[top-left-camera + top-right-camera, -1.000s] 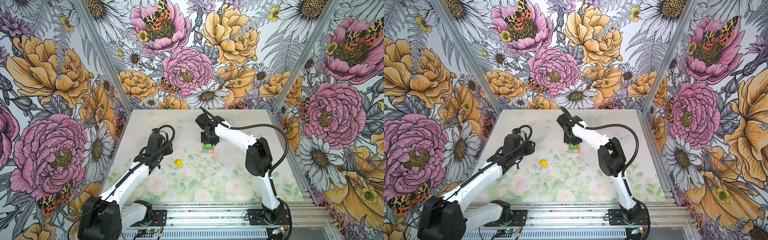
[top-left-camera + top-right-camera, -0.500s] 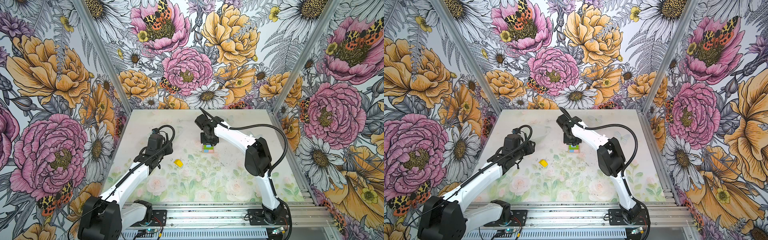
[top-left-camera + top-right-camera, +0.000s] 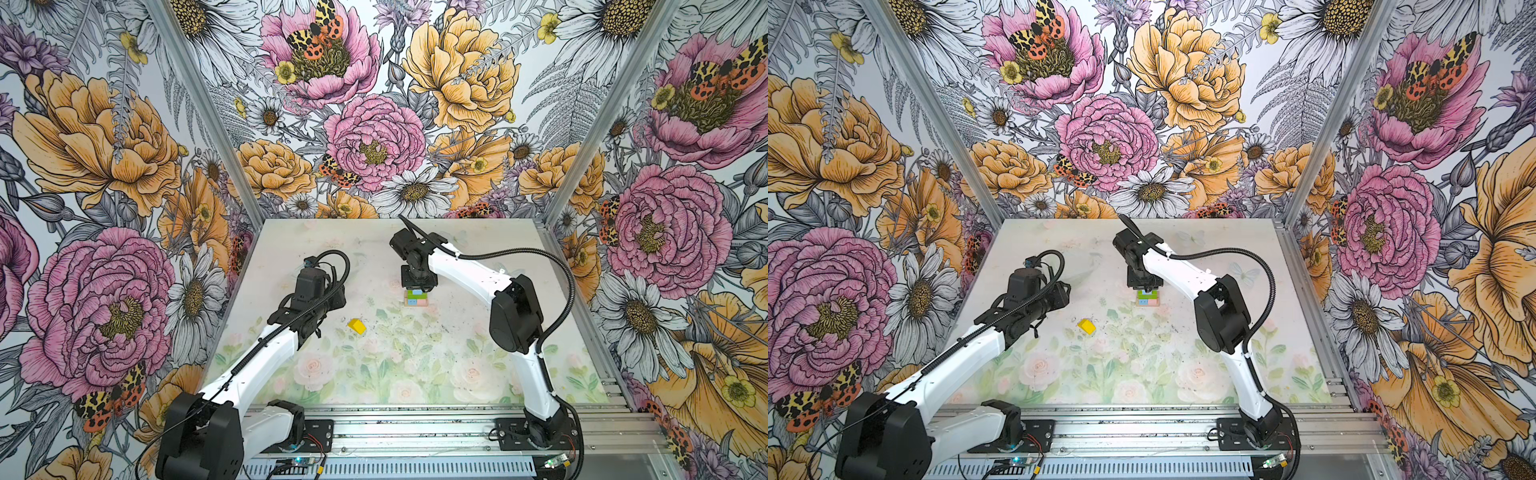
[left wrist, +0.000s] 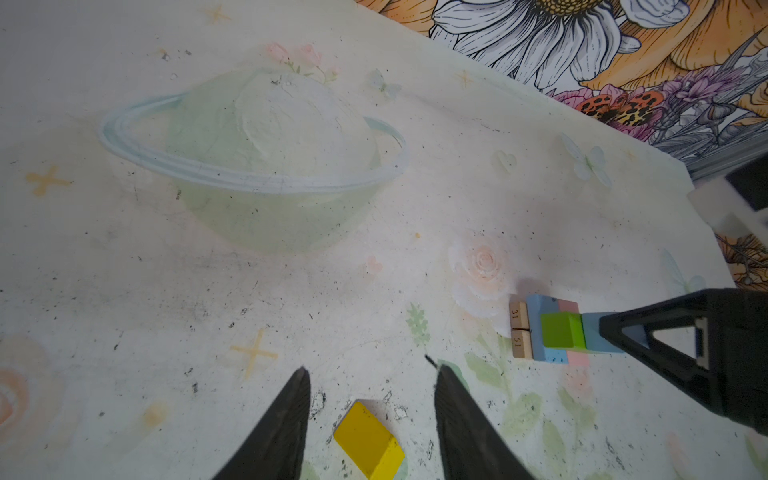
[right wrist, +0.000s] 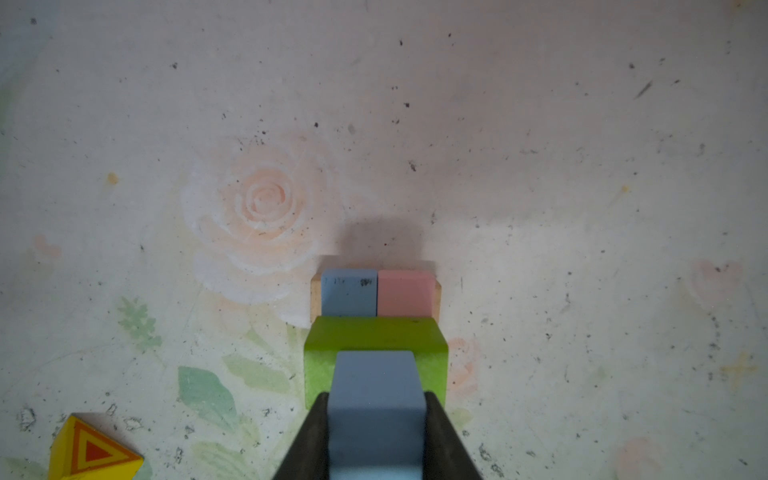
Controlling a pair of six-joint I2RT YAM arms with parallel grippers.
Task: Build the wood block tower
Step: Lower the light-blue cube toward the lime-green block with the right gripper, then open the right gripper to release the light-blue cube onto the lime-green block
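Your tan wooden planks (image 4: 520, 330) stamped 31 and 51, right end effector (image 5: 376, 401) clamped on light blue wooden cube (image 5: 374, 374), left end effector (image 4: 370, 370) apart.

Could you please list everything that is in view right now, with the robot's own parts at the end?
tan planks: two, tan, side by side at the bottom of the stack
light blue brick: one, light blue, on the planks
pink brick: one, pink, on the planks beside the light blue brick
green brick: one, green, across the two bricks
light blue cube: one, light blue, over the green brick, gripped
yellow roof piece: one, yellow, lying alone on the table
table: one, pale floral print, under everything
walls: three, big flower print, around the table
arms: two, white and black, mounted at the near edge
left tool: one, black, open above the yellow roof piece
right tool: one, black, shut on the light blue cube
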